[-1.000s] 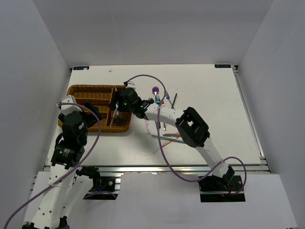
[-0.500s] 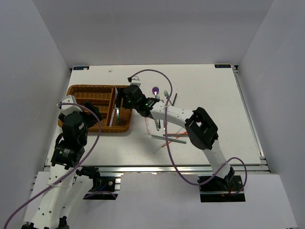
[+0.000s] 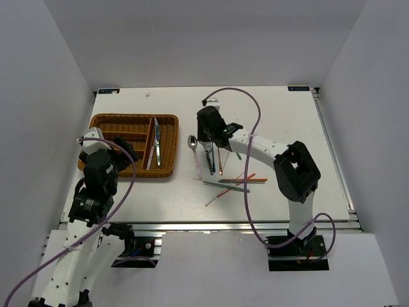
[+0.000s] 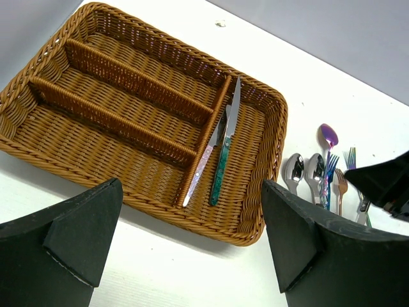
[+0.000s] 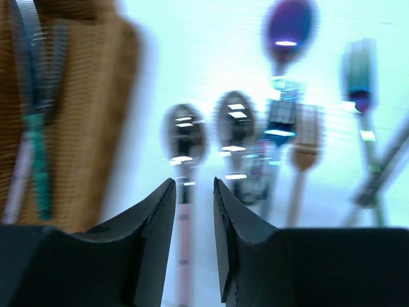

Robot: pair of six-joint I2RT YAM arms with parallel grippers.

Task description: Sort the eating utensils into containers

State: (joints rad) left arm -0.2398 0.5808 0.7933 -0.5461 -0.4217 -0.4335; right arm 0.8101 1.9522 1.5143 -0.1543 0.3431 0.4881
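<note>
- Done: two knives (image 4: 225,137) lie in the wicker tray (image 3: 128,117), in the end compartment ahead of the left gripper (image 4: 192,185). The other compartments show nothing.
- Left to sort: spoons (image 5: 184,137) and forks (image 5: 305,128) lie on the surface (image 3: 287,128) just ahead of the right gripper (image 5: 193,185). The chopsticks (image 3: 233,183) lie behind it.
- Left gripper: jaws fully apart, empty.
- Right gripper: jaws narrowly apart, nothing between them.
- The right wrist view is blurred, and the utensils overlap. From above, the right gripper covers part of the cluster, so the count is uncertain.
</note>
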